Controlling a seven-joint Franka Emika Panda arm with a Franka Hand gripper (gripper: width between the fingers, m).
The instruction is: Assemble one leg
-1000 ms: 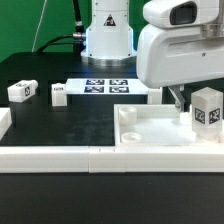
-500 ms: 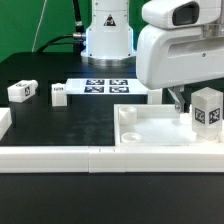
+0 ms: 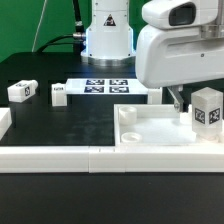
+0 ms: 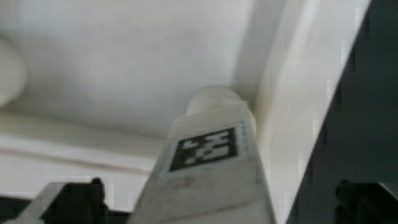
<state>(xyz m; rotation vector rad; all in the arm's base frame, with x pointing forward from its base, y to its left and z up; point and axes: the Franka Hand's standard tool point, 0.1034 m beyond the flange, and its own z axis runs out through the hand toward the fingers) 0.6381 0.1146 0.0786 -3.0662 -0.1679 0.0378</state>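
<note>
A stubby white leg [image 3: 207, 108] with a black-and-white tag stands upright in the right corner of the large white tray [image 3: 150, 128]. My gripper [image 3: 190, 100] hangs right over it. One dark finger [image 3: 178, 98] shows beside the leg. In the wrist view the leg [image 4: 217, 150] runs up between the two dark fingertips [image 4: 80, 200], with a gap on each side, so the gripper [image 4: 222, 205] is open around it. The leg's far end meets the tray's inner corner [image 4: 267, 60].
Two more white tagged legs [image 3: 22, 90] [image 3: 58, 93] lie on the black table at the exterior view's left. The marker board [image 3: 105, 87] lies at the back centre in front of the arm's base [image 3: 107, 40]. A white rail [image 3: 60, 157] runs along the front.
</note>
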